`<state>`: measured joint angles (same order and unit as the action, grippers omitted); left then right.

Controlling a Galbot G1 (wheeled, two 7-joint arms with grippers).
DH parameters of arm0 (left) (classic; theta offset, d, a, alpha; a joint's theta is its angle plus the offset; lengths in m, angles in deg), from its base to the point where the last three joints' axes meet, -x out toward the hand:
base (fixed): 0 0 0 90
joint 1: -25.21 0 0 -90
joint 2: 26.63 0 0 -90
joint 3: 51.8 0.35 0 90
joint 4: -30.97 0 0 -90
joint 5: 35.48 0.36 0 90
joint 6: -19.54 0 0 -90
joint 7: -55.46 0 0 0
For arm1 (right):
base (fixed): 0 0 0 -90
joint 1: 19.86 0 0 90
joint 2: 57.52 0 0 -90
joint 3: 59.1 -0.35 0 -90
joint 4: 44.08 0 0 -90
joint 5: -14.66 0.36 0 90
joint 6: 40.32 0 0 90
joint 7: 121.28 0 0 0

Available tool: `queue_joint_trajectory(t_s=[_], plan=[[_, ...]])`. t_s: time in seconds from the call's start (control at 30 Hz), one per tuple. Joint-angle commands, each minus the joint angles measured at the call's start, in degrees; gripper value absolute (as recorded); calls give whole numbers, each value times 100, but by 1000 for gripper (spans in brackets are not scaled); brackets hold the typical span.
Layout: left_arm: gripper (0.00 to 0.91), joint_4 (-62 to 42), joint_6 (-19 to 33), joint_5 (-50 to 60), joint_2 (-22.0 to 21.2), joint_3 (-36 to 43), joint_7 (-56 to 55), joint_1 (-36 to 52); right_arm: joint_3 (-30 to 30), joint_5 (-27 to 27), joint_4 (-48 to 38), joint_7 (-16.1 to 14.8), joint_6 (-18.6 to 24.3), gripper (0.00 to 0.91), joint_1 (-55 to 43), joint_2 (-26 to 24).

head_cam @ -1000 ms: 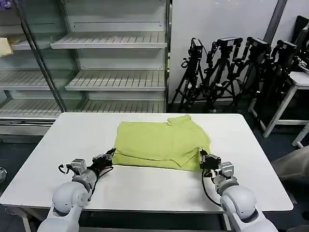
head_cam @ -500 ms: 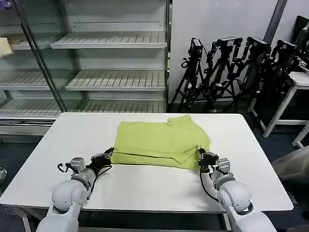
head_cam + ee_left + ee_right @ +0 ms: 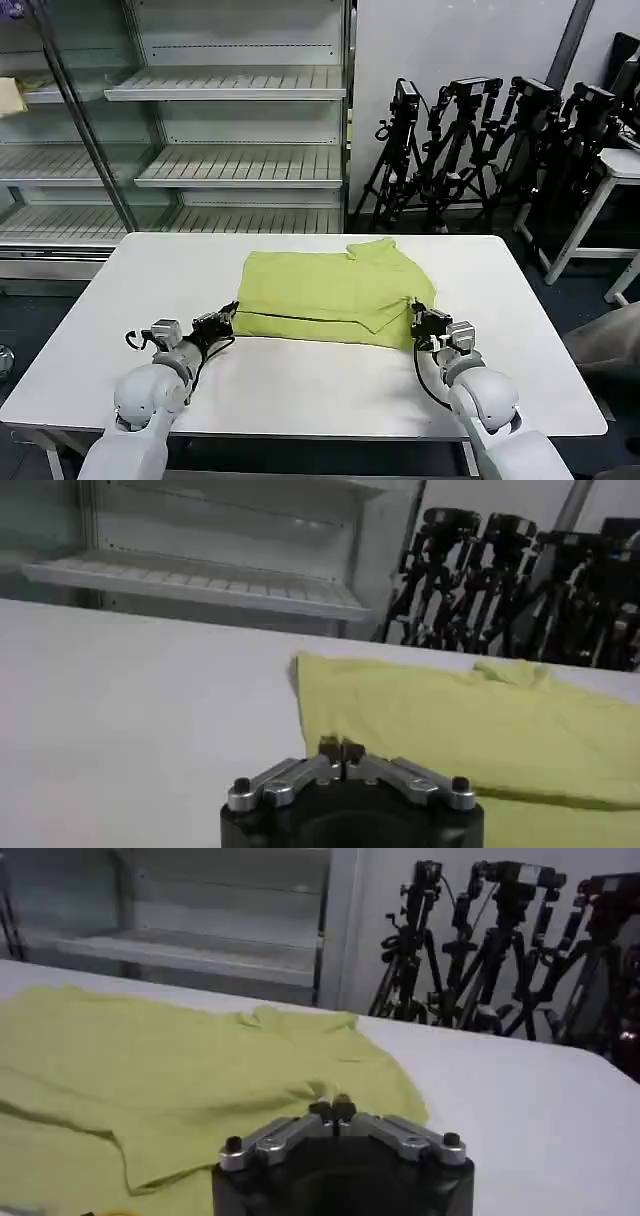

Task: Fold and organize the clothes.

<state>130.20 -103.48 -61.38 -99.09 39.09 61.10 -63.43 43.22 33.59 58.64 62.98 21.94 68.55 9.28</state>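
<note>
The lime yellow-green T-shirt (image 3: pixel 335 297) lies on the white tabletop (image 3: pixel 300 380), a little right of the middle and closer to the far side. It is already folded over into a wide flat shape, with a loose flap at the near edge and one small bunched part at the far right corner.

The left tool (image 3: pixel 227 318) is low over the tabletop at the near left corner of the T-shirt (image 3: pixel 470 730). In the left wrist view its two fingertips (image 3: pixel 340 748) are pressed together, and the edge of the fabric is right at them. If they pinch the fabric or only touch it, I cannot tell.

The right tool (image 3: pixel 417 321) is at the near right corner of the T-shirt (image 3: pixel 170 1083), also low over the tabletop. In the right wrist view its fingertips (image 3: pixel 333 1109) are together too, with the green fabric just beyond them. Again I cannot tell if some fabric is between them.

Behind the tabletop there are empty metal shelves (image 3: pixel 230 120) on the left and a group of black tripods (image 3: pixel 480 140) on the right, against a white wall.
</note>
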Motion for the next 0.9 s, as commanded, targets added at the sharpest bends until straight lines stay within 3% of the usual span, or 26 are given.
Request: queue_joint_trajectory(t_s=[0.03, 0.3, 0.6, 0.9], plan=[[907, -90, 0, -2, 3, 4, 3, 66, 6, -54, -41, -13, 1, 907, -30, 10], [907, -62, 4, 108, -1, 11, 60, 69, -214, -8, 132, 17, -34, 907, 124, -91], [907, 794, -2, -12, 303, -161, 66, -642, -678, 206, 1531, 99, -192, 907, 1441, -458], [907, 908, -10, 71, 413, -172, 145, -1056, -763, 56, 1576, 131, -186, 907, 1882, -403]])
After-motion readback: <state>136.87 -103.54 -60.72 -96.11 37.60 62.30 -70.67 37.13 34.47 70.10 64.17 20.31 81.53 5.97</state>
